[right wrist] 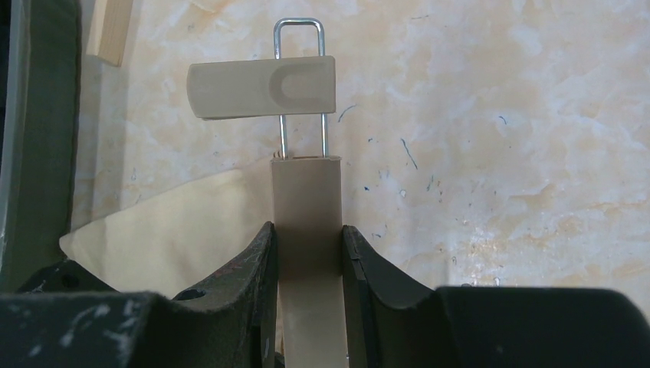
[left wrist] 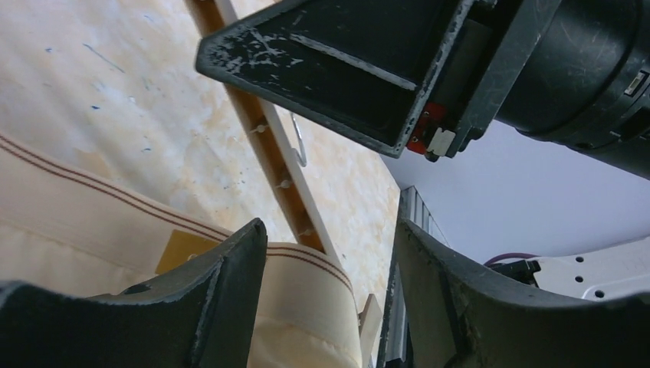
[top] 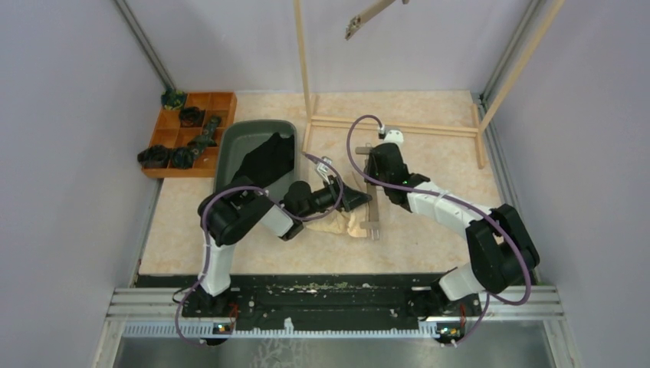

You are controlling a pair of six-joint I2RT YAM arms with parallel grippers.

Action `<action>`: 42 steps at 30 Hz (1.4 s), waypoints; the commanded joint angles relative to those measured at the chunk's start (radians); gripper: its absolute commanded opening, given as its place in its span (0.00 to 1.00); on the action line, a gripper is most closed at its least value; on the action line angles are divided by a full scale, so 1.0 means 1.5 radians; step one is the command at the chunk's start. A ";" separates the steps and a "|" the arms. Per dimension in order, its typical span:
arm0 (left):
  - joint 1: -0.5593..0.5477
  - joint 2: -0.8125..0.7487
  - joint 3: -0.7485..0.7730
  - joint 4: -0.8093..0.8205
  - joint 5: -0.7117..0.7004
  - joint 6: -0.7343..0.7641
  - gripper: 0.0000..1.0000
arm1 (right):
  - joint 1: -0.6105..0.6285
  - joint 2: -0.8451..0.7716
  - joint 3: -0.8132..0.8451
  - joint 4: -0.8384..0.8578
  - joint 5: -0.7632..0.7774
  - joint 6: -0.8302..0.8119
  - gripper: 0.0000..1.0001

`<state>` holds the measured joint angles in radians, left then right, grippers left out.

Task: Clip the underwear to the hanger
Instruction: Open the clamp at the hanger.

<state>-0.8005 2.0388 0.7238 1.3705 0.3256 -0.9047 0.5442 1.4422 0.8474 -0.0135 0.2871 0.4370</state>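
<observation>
Smooth grey plastic tub [top: 230, 146], upper left, held crumpled black boxer shorts [top: 264, 157]. Soft cream-yellow boxer shorts [top: 337, 225] lay at centre by the left gripper [left wrist: 329, 245], its fingers wide apart. The right gripper [right wrist: 308, 264] clamped the flat wooden hanger bar [right wrist: 306, 207] below its wire-looped clip [right wrist: 260, 88].

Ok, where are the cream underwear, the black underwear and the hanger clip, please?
cream underwear [right wrist: 169, 222]: right wrist view, on the flat cloth near its corner.
black underwear [top: 266, 159]: top external view, on the middle of the dark cloth.
hanger clip [right wrist: 264, 86]: right wrist view, on its flat tan plate.
</observation>
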 commanded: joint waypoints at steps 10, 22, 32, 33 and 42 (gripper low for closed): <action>-0.027 0.051 0.028 0.077 -0.023 0.001 0.49 | 0.016 -0.022 0.037 0.013 0.022 0.037 0.01; -0.033 0.081 0.042 0.119 -0.022 -0.006 0.18 | 0.029 -0.044 0.026 0.013 0.031 0.058 0.01; -0.027 0.077 0.041 0.133 -0.011 -0.037 0.00 | 0.027 -0.081 0.014 0.025 0.057 0.052 0.33; -0.025 0.076 0.040 0.133 -0.005 -0.043 0.00 | 0.026 -0.092 0.009 0.031 0.059 0.049 0.40; -0.004 0.050 0.011 0.159 0.024 -0.085 0.00 | -0.109 -0.192 -0.086 0.146 -0.150 0.082 0.55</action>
<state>-0.8230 2.1559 0.7631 1.4872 0.3233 -0.9901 0.4660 1.2125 0.7757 0.0666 0.2253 0.5240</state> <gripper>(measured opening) 0.063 0.549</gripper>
